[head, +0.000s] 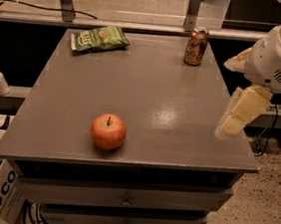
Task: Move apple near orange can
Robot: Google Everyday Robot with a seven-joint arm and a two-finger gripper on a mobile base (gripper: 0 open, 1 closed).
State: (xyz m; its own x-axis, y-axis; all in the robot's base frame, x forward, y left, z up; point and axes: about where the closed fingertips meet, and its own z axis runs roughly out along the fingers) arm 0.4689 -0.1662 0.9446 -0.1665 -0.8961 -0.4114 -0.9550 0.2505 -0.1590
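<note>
Apple [108, 131] sits lower centre-left on grey table [153, 90] | orange can [196, 46] upright, upper right, well apart | gripper [232, 123] at right edge, open | green chip bag [99, 38] upper left

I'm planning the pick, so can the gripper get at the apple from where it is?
Probably yes. The gripper hangs by the table on the right; the apple sits alone near its front edge, only bare top between them. The orange can and chip bag lie at the far edge.
</note>
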